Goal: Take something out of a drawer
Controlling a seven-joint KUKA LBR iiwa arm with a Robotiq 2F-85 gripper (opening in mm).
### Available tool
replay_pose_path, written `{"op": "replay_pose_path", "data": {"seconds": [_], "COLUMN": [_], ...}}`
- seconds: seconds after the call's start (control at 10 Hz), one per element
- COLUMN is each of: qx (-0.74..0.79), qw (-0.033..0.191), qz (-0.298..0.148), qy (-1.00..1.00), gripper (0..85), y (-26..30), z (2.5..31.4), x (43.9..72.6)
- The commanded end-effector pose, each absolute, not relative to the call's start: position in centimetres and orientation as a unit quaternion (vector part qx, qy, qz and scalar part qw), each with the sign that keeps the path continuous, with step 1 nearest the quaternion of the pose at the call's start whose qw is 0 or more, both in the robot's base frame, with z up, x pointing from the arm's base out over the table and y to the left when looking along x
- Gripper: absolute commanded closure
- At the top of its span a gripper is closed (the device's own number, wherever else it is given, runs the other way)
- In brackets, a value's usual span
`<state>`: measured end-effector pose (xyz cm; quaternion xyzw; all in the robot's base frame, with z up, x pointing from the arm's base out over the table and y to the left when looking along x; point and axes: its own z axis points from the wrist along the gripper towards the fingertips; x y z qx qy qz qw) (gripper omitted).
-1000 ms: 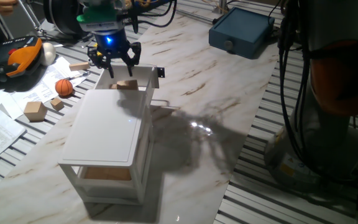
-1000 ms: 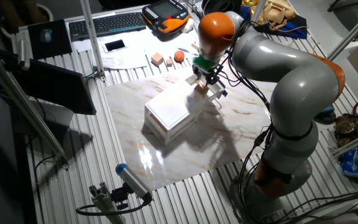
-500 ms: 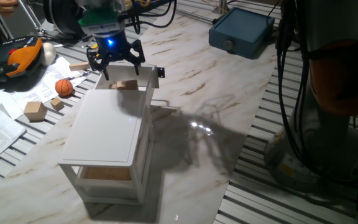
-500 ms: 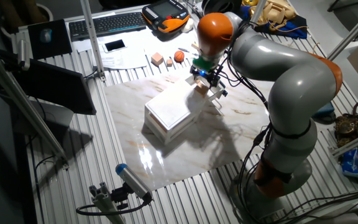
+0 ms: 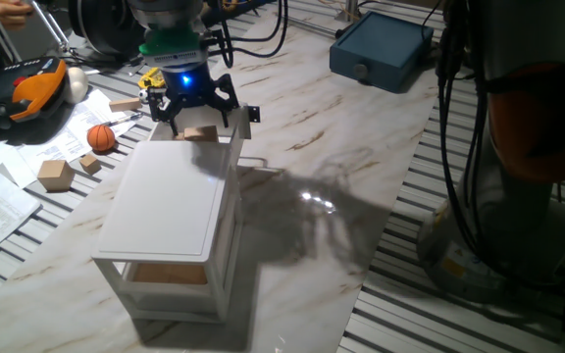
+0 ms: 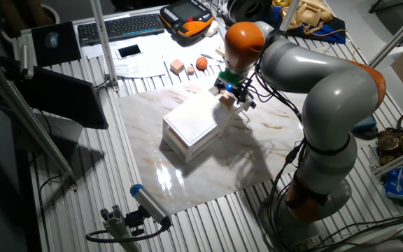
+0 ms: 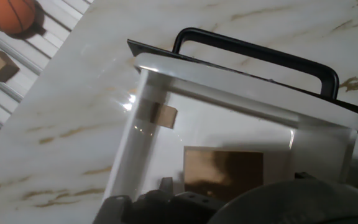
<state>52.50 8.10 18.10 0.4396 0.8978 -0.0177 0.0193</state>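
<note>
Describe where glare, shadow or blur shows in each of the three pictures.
One fixed view: bright glare patch on the marble table, beside the arm's dark shadow. The other fixed view: a glare spot near the marble's front edge. Hand view: the tan wooden block in the white top drawer is partly shadowed; the hand's near parts blur.

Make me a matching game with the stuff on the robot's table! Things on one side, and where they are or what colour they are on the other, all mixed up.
Things:
1. wooden block
2. ball
3. drawer handle
4. pincer

Clues:
A. black
B. hanging above the open drawer
C. orange, lying off the marble top
D. lying inside the open drawer

Pairs: 1-D, 2-C, 3-A, 4-B
</note>
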Motion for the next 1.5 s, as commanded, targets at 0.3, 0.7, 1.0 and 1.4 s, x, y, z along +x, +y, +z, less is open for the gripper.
{"op": "replay_pose_path", "data": {"seconds": [0.3,0.7,1.0,1.4], "qx": [0.429,0.430,0.430,0.425], "qw": [0.018,0.025,0.025,0.026], "qz": [-0.006,-0.013,-0.008,-0.001], "qy": [0.903,0.902,0.903,0.905], "gripper": [0.0,0.0,0.0,17.0], "y": [8.2,8.7,8.7,8.9], "z": [17.5,17.1,16.4,15.6], "x": [52.7,53.0,53.2,53.2]}}
